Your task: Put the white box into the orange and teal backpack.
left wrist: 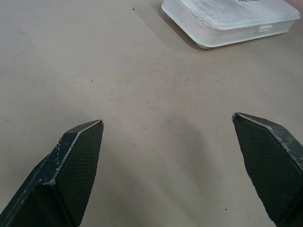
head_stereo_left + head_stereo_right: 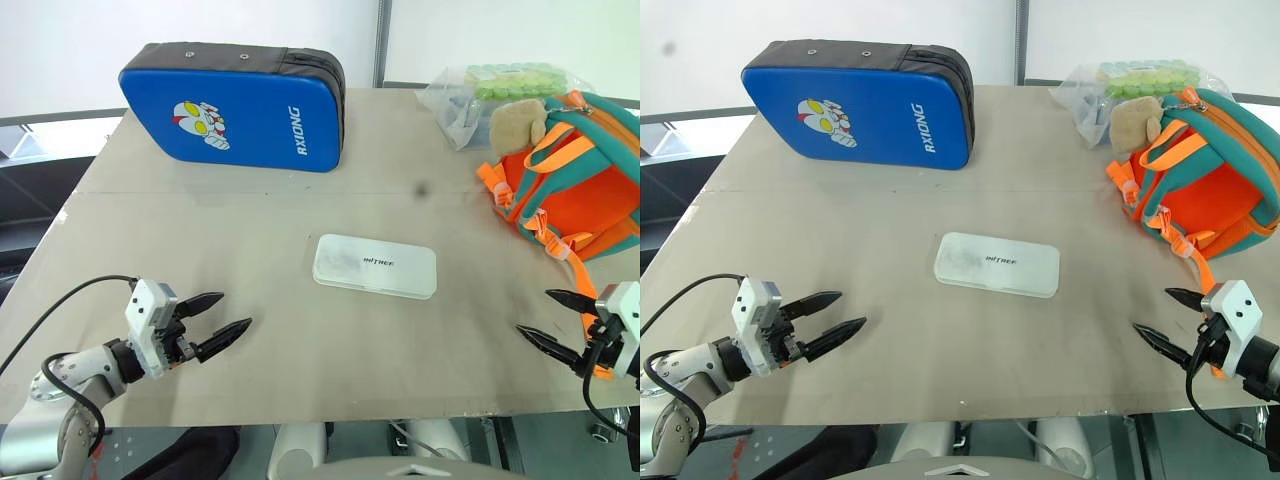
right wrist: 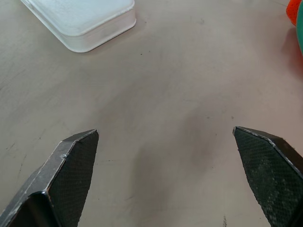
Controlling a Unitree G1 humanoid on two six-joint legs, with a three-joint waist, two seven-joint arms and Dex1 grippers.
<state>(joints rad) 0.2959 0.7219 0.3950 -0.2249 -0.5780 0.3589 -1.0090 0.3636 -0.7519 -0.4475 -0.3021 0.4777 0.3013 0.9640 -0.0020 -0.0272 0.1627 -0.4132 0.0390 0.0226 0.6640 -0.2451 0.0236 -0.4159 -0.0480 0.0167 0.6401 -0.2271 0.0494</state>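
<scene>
The white box (image 2: 375, 265) lies flat in the middle of the table, lid up with small dark lettering; it also shows as the white box (image 1: 232, 19) and the white box (image 3: 80, 21) in the wrist views. The orange and teal backpack (image 2: 575, 175) rests at the far right, a tan plush toy (image 2: 517, 122) at its top. My left gripper (image 2: 225, 315) hovers open near the front left edge, well left of the box. Over the front right edge my right gripper (image 2: 545, 315) is open and empty, just in front of the backpack's straps.
A large blue padded case (image 2: 235, 105) with a cartoon figure lies at the back left. A clear plastic bag (image 2: 480, 90) with green contents sits behind the backpack. The table (image 2: 200, 230) has bare room around the box.
</scene>
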